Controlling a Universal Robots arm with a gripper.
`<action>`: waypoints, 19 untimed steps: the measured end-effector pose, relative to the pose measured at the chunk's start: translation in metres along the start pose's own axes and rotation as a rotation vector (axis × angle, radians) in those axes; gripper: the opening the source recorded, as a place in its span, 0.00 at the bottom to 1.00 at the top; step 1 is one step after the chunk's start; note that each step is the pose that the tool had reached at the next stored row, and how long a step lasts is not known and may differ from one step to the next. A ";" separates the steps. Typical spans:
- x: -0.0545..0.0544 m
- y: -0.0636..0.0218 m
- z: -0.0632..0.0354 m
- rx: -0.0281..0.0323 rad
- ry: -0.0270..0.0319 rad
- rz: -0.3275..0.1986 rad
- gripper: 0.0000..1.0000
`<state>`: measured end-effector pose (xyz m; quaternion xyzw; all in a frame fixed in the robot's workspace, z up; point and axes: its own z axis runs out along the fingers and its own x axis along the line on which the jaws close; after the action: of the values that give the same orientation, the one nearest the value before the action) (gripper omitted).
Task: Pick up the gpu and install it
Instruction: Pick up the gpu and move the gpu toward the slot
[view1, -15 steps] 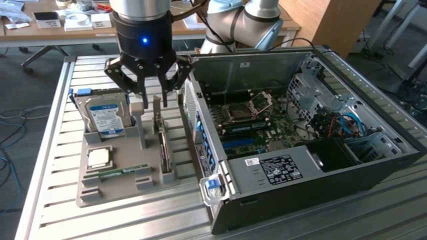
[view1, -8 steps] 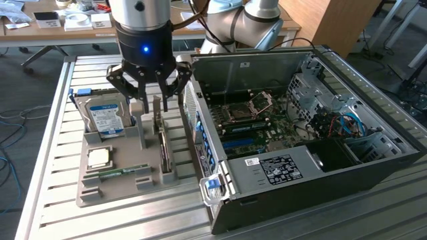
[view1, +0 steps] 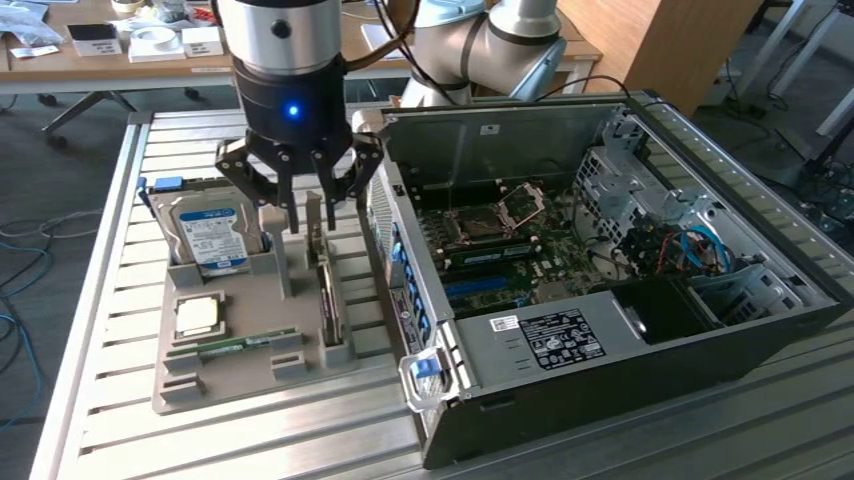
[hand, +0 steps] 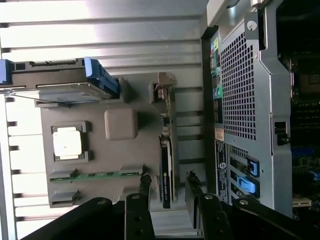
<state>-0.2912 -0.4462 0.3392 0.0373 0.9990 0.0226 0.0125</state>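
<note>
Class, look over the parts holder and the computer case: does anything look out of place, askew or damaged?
Nothing stands out. The hard drive, processor, memory stick and gpu each sit in a slot of the gray holder; the open gripper hangs over the gpu; the computer case lies open.

Arm (view1: 514, 40): pale grey tube joints, black cable (view1: 400, 45). Wrist (view1: 283, 50): black-and-silver cylinder, blue light (view1: 291, 108) at six o'clock. Jaws: black linked bars, silver pivot screws (hand: 134, 197).

Your arm (view1: 287, 40) comes down upright, its wrist (view1: 287, 100) pointing straight down. Your gripper (view1: 314, 210) hangs below it, fingers (hand: 144, 192) partly open and pointing down, holding nothing.
</note>
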 end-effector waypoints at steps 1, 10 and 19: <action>0.000 -0.0001 0.0019 0.0000 0.0000 0.000 0.42; 0.000 -0.0066 0.0090 -0.0002 -0.0001 -0.001 0.42; 0.000 -0.0074 0.0238 0.0000 0.0001 -0.001 0.42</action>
<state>-0.2912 -0.4525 0.3151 0.0369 0.9990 0.0226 0.0124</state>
